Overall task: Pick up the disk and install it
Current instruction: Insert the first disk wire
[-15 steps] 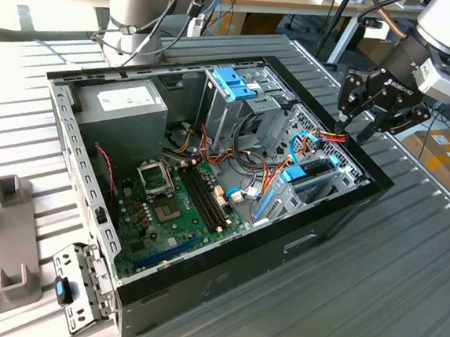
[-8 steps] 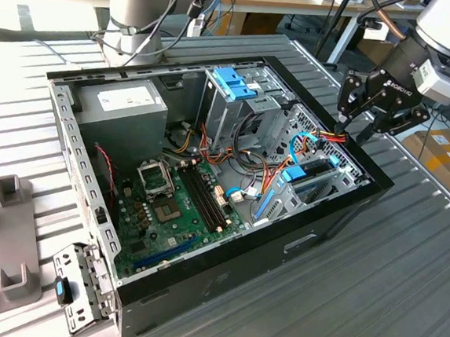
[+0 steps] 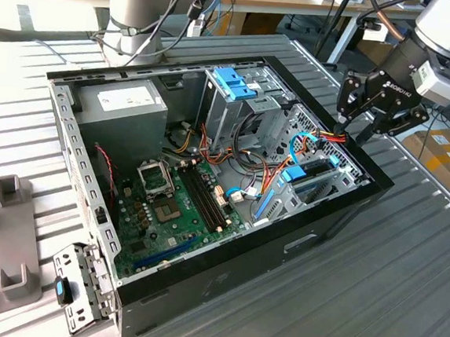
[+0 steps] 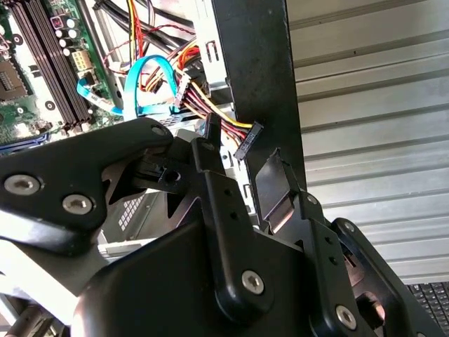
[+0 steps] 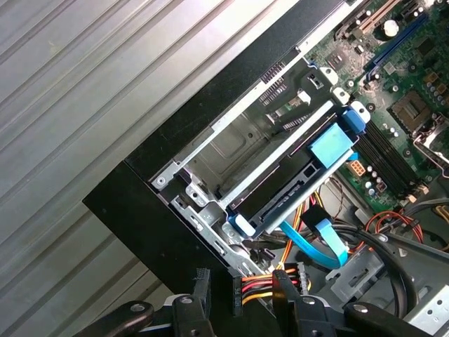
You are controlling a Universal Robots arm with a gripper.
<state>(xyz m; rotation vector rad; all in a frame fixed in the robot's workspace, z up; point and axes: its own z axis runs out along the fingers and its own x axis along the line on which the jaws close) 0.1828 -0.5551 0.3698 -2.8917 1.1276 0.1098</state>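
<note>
The disk (image 5: 280, 195) stands on edge inside the drive bay (image 5: 231, 140) at the front corner of the open computer case (image 3: 224, 271). Its blue rail and tab (image 5: 330, 146) face up. In the exterior view the disk (image 3: 309, 185) sits low in the bay at the case's right end. My gripper (image 3: 355, 126) hovers just above the case rim beside that bay, open and holding nothing. In both wrist views its fingers (image 4: 210, 144) stand on either side of a black plug on red and yellow wires (image 4: 247, 139). I cannot tell whether the gripper (image 5: 240, 284) touches the plug.
A bare blue bracket (image 3: 234, 82) lies on the upper drive cage. The grey power supply (image 3: 124, 108) fills the far corner, and the motherboard (image 3: 171, 203) covers the case floor. Blue flat cables (image 5: 319, 242) and loose wires crowd the space by the bay. The slatted metal table (image 3: 372, 284) surrounds the case.
</note>
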